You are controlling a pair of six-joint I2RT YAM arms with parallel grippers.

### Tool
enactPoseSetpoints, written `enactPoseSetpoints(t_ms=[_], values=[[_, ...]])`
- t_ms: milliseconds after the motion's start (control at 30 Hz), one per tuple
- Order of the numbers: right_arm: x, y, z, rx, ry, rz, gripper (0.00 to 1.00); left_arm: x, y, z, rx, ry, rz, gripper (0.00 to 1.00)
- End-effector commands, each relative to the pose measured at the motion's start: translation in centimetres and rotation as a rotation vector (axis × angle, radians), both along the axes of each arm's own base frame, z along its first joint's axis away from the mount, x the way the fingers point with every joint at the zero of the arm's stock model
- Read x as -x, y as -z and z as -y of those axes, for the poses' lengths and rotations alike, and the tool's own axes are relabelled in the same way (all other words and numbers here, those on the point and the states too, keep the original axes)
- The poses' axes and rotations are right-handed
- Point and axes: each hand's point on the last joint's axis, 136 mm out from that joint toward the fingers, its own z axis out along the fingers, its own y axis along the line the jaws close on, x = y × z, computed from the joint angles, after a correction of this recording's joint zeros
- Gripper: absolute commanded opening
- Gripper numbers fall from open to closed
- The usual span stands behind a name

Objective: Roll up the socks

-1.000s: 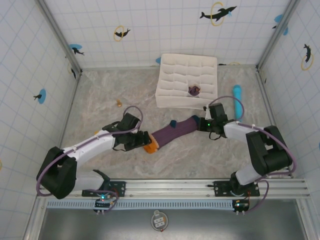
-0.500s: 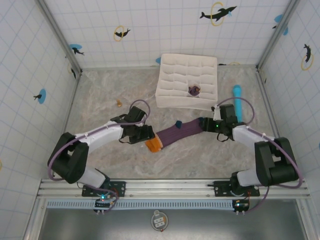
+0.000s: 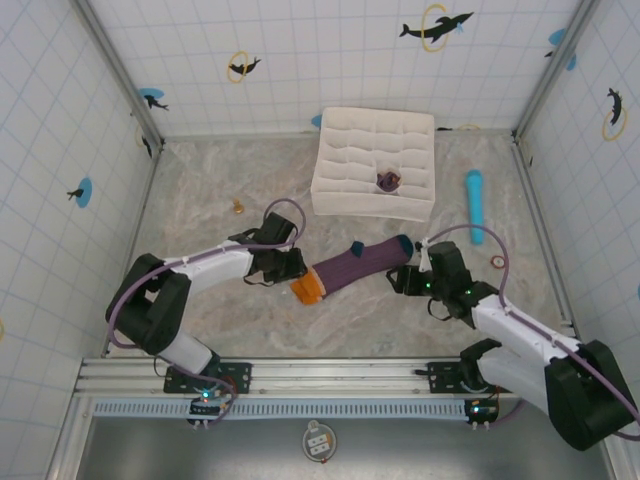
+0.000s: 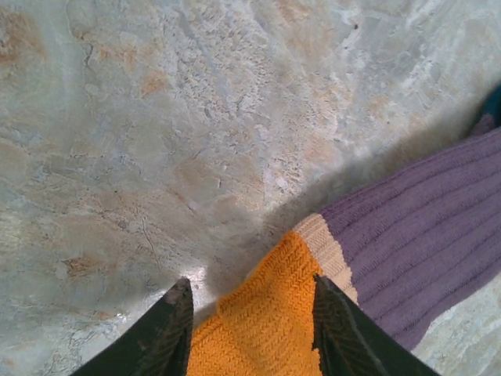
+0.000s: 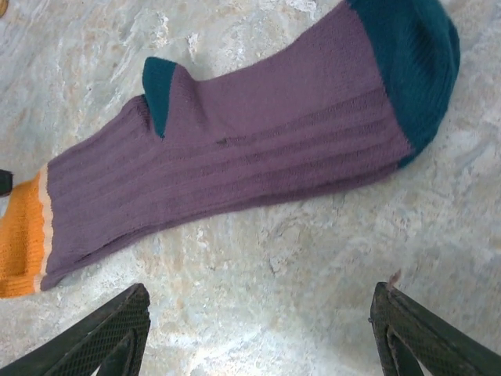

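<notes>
One sock [image 3: 355,266] lies flat and slanted on the marble table, with a purple ribbed body, an orange cuff at the left, a teal heel and a teal end at the right. My left gripper [image 3: 293,270] stands at the cuff. In the left wrist view its jaws sit partly apart astride the orange cuff [image 4: 274,313], tips touching the fabric around my left gripper [image 4: 250,279]. My right gripper [image 3: 400,280] hovers wide open over bare table just near of the sock [image 5: 235,149], nothing between the fingers of my right gripper [image 5: 261,286].
A white cell organiser [image 3: 350,150] stands behind the sock, with a small dark purple bundle [image 3: 388,181] in one cell. A light blue cylinder [image 3: 474,205] and a small red ring [image 3: 497,262] lie at the right, a small brown object [image 3: 238,206] at the left.
My right gripper opened, let go of the sock's teal end and drew back toward the near edge. My left gripper settled over the orange cuff and narrowed its jaws.
</notes>
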Motion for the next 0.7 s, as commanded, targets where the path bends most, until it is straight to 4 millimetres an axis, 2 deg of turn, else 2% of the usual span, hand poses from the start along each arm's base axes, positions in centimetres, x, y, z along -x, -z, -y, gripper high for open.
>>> enactPoseSetpoints(t_ms=[0, 167, 300, 467, 500, 533, 600, 667], values=[[0.1, 0.0, 0.7, -0.015, 0.088, 0.013, 0.76, 0.5, 0.8, 0.4, 0.014, 0.003, -0.03, 0.37], [1.0, -0.1, 0.2, 0.021, 0.068, 0.033, 0.76, 1.9, 1.4, -0.2, 0.01, -0.023, -0.062, 0.33], [1.9, -0.5, -1.4, 0.05, -0.008, 0.094, 0.78, 3.3, 1.6, -0.1, 0.012, -0.025, -0.081, 0.26], [3.0, -0.8, -3.1, 0.143, -0.107, 0.193, 0.82, 4.8, 1.4, 1.3, 0.023, -0.008, -0.094, 0.24], [3.3, -1.1, -3.6, 0.159, -0.132, 0.227, 0.84, 5.0, 1.3, 1.6, 0.029, -0.009, -0.095, 0.24], [3.6, -1.3, -4.0, 0.182, -0.153, 0.265, 0.9, 5.3, 1.1, 2.0, 0.038, -0.009, -0.096, 0.24], [4.3, -1.5, -4.8, 0.216, -0.201, 0.328, 0.92, 5.6, 0.6, 2.7, 0.057, -0.007, -0.096, 0.24], [4.9, -1.7, -5.5, 0.249, -0.24, 0.383, 0.93, 5.8, -0.1, 3.3, 0.075, 0.003, -0.092, 0.3]])
